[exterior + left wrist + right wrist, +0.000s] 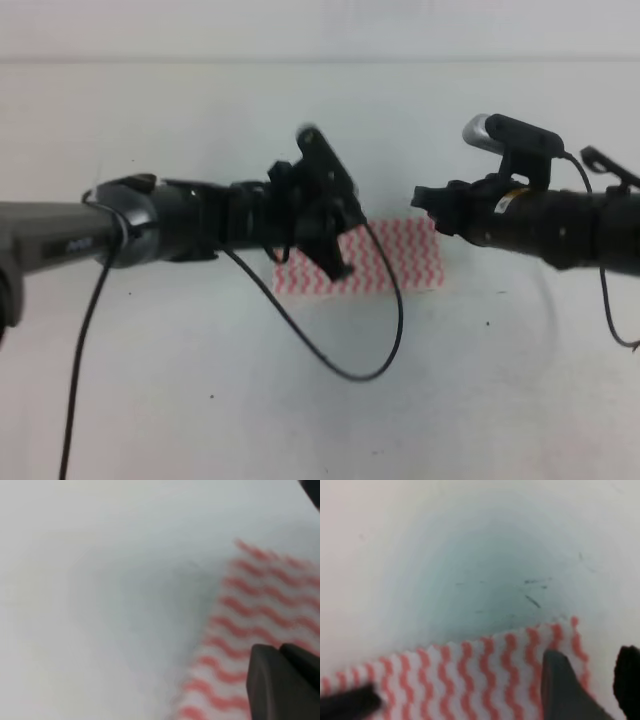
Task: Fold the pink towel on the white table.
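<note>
- Pink towel lies flat on the white table, near the middle of the overhead view, roughly rectangular, long side left to right.
- My left gripper sits over the towel's left end and hides that part of the cloth from above.
- My right gripper is at the towel's upper right corner, just above the cloth edge in the overhead view.
- Left wrist view: blurred. Towel fills the right side, table the rest. Dark fingers show bottom right, over the stripes. The two tips look pressed together, probably closed, but I cannot tell for certain, nor whether cloth is pinched.
- Right wrist view: towel runs along the bottom, its far edge and right corner visible, table beyond with a few dark scuffs.
- Right fingers: one lies over the stripes near the corner, the other at the frame's right edge off the cloth. Clear gap between them, so this gripper is spread open, straddling the towel's right edge.
- A black cable loops from my left arm across the table in front of the towel.
</note>
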`<control>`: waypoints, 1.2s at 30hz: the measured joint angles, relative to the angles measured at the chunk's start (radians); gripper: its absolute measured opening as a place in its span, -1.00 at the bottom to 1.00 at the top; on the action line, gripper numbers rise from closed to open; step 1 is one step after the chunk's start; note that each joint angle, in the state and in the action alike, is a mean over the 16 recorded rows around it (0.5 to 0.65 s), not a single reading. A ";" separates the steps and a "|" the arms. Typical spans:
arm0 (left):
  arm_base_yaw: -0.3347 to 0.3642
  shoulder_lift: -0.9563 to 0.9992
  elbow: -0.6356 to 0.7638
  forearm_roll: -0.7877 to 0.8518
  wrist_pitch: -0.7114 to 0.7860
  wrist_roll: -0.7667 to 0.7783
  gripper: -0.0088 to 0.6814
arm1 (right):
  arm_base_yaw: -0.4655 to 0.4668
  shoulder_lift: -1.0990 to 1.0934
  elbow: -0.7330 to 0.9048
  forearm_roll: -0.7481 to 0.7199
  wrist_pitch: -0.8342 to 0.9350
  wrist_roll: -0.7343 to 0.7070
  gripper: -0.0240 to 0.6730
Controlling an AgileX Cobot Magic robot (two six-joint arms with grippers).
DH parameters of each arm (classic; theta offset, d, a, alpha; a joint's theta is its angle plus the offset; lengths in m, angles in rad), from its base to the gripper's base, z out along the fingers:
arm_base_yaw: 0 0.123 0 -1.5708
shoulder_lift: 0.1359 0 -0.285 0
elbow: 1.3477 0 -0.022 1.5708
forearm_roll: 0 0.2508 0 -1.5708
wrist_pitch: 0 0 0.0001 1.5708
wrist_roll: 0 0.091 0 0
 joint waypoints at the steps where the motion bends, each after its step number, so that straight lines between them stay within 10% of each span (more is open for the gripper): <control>1: 0.000 -0.012 0.000 0.002 -0.017 -0.032 -0.98 | -0.005 0.000 -0.013 -0.007 0.033 -0.005 -0.41; 21: 0.000 -0.126 0.001 0.506 0.000 -0.961 -0.98 | -0.037 0.002 -0.215 -0.091 0.508 -0.075 -0.98; 36: 0.000 -0.010 0.001 0.641 0.026 -1.073 -0.98 | -0.037 0.001 -0.215 -0.075 0.540 -0.070 -0.98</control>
